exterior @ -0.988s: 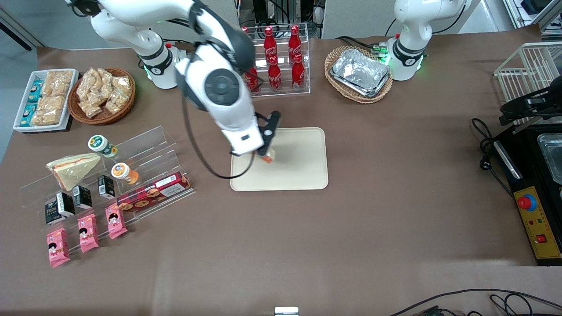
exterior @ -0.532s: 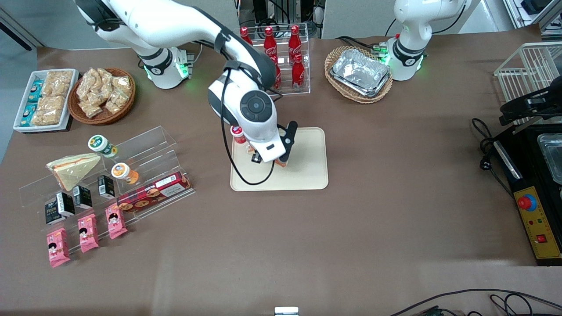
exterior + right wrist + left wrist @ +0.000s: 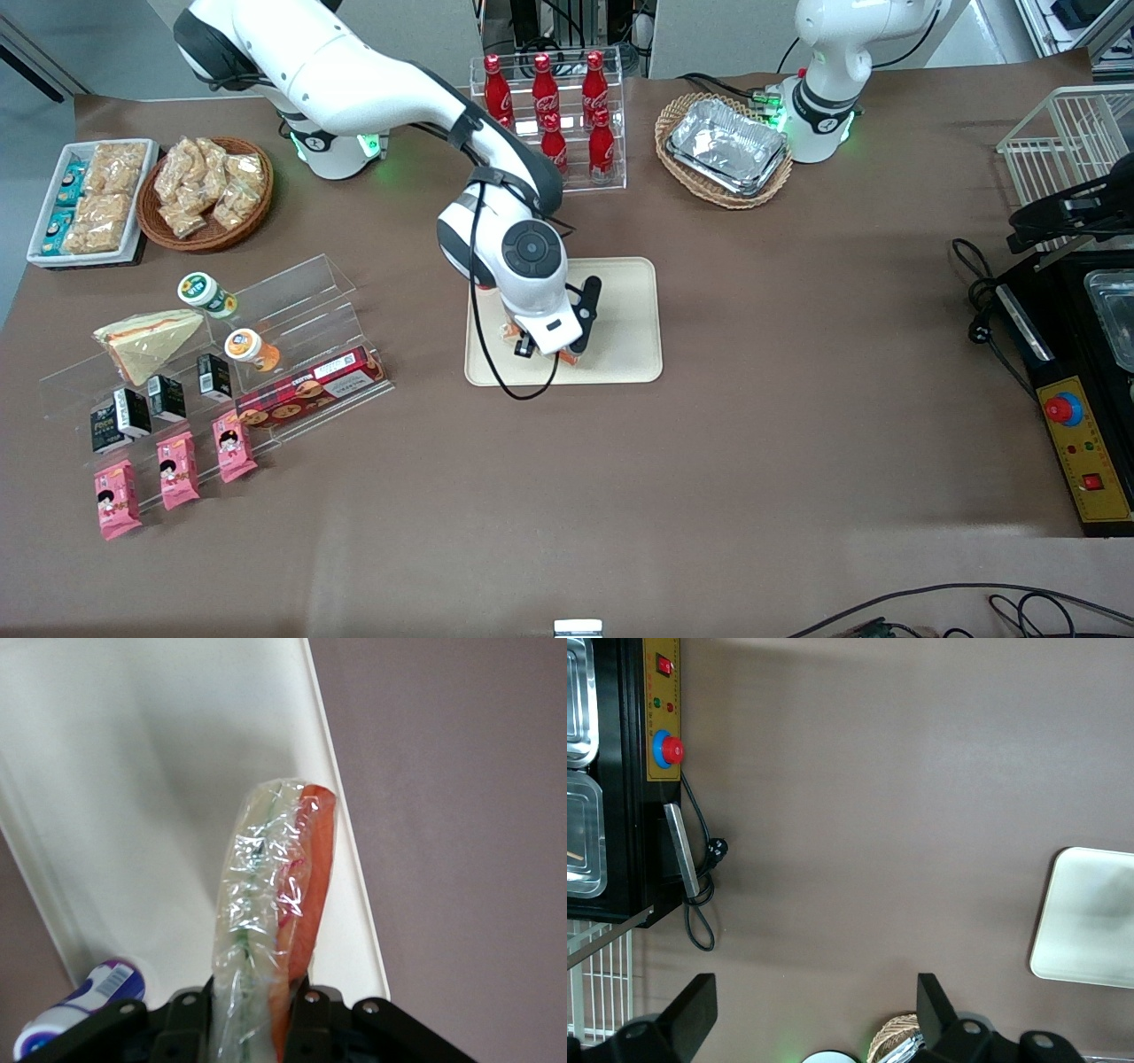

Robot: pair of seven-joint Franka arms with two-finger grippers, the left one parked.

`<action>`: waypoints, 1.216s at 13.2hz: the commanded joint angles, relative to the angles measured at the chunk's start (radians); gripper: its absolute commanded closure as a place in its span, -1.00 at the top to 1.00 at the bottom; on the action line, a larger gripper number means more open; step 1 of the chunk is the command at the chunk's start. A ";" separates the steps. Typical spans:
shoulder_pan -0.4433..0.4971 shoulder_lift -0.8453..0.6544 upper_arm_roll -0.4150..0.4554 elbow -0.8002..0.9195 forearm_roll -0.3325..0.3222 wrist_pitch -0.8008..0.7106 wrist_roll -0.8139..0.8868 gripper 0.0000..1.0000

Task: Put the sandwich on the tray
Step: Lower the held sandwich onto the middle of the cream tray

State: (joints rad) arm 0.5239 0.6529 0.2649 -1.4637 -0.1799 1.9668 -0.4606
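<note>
Fingers: pressed on both flat faces of the sandwich [image 3: 270, 930], seen in the right wrist view; wedge pinched upright, orange-red filling edge on one side, green streak under the clear wrap.
Gripper: gripper [image 3: 567, 353] low over the tray [image 3: 625, 306], close to the tray edge nearest the front camera.
Sandwich: in the front view only a small orange bit [image 3: 568, 357] visible under the wrist; contact with the tray surface cannot be told.
Change: compared with half a second before, wrist moved nearer to the front camera and lower over the tray; a second before, located more toward the working arm's end, at the tray's edge.
Tray: cream-beige, on the worktop [image 3: 797, 425]; bare surface toward the parked arm's end.
Edges: in the right wrist view sandwich tip close to the tray rim [image 3: 350, 877], brown worktop just beside it.
Small bottle: small bottle [image 3: 80, 1010] standing on the tray near the gripper, mostly hidden by the arm in the front view.
Open room: wide bare worktop nearer the front camera; acrylic shelf [image 3: 266, 354] with second wedge [image 3: 146, 341] well apart, toward the working arm's end.
</note>
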 commanded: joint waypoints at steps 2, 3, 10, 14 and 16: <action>0.004 0.053 -0.001 0.017 -0.033 0.050 -0.009 -0.42; 0.004 0.060 -0.001 0.017 -0.033 0.053 -0.006 -0.42; 0.013 0.108 -0.003 0.017 -0.038 0.096 -0.003 -0.24; 0.019 0.120 -0.004 0.017 -0.061 0.125 0.007 0.23; 0.018 0.122 -0.004 0.017 -0.062 0.133 0.025 0.99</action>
State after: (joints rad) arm 0.5368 0.7599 0.2641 -1.4636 -0.2172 2.0779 -0.4619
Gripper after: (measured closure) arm 0.383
